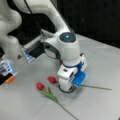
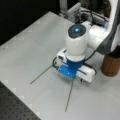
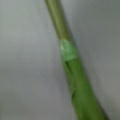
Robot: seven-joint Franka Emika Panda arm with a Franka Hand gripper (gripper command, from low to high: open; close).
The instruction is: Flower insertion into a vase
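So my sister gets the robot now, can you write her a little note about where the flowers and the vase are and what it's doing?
Gripper: down at the table over one flower's stem; its fingers are hidden, so open or shut is unclear.
Flowers: two red ones lie flat on the table. One flower has its stem running under the gripper. The other flower lies beside it, untouched.
The wrist view shows a green stem very close up.
Vase: brown, upright, at a front view's right, partly behind the arm.
Done: no flower in the vase.
Left: both flowers.
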